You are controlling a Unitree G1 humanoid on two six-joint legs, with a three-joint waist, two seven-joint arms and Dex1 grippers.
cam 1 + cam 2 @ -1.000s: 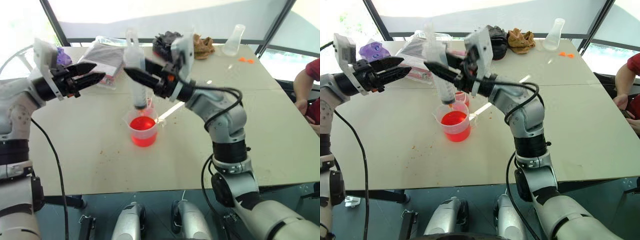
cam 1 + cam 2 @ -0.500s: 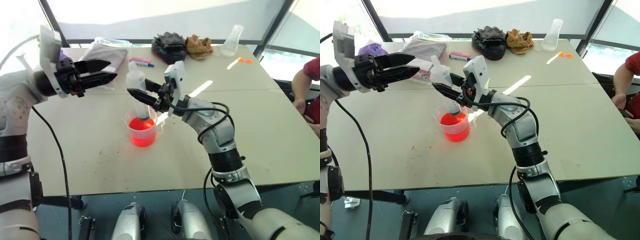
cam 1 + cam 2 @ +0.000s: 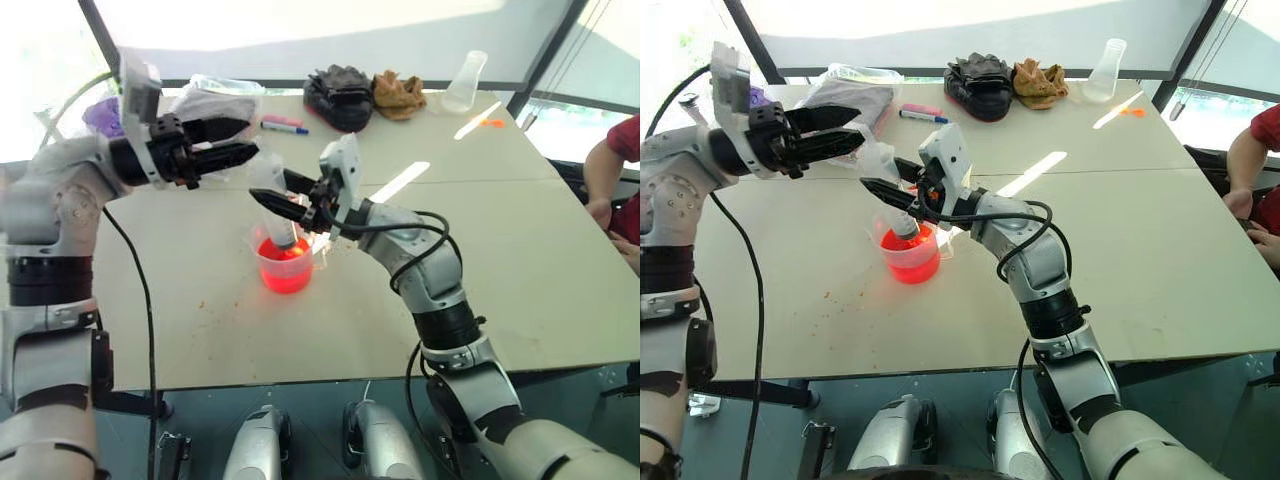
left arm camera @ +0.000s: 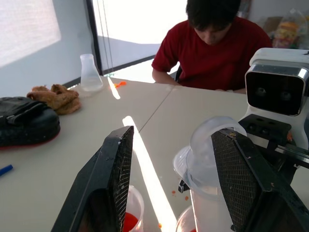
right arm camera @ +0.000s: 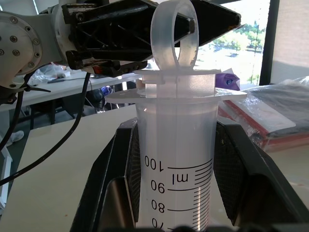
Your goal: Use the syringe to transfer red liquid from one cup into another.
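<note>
Gripping the syringe by its barrel, my right gripper is clamped shut on it, holding it upright with the tip dipped into the red liquid in the big beaker. My left gripper hovers with fingers apart just beside the plunger top, not touching. The smaller cup sits right behind the beaker. Open table lies right of the beaker; clutter lines the far edge.

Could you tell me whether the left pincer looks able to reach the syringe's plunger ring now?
Probably yes: the open left pincer sits level with the plunger ring, nothing between them.
</note>
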